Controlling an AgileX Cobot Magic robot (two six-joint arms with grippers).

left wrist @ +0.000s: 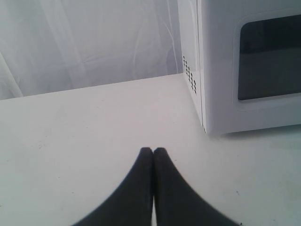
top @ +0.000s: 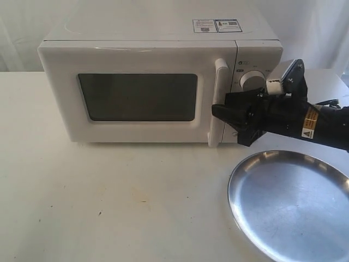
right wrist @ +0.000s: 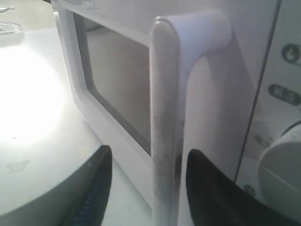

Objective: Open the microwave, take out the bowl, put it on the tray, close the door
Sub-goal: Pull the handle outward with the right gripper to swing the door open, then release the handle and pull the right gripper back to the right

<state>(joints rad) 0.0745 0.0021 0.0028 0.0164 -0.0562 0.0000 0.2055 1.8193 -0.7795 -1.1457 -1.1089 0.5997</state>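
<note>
The white microwave stands at the back of the table, its door closed with a dark window. My right gripper is open, its black fingers on either side of the tall white bar handle, not clamped on it. The handle stands between the window and the dials. The silver tray lies bare at the front right. My left gripper is shut on nothing, high over the table beside the microwave's vented side. The bowl is hidden from view.
Two round white dials sit on the control panel just behind my right gripper. A white curtain hangs behind the table. Bare white tabletop stretches in front of the microwave.
</note>
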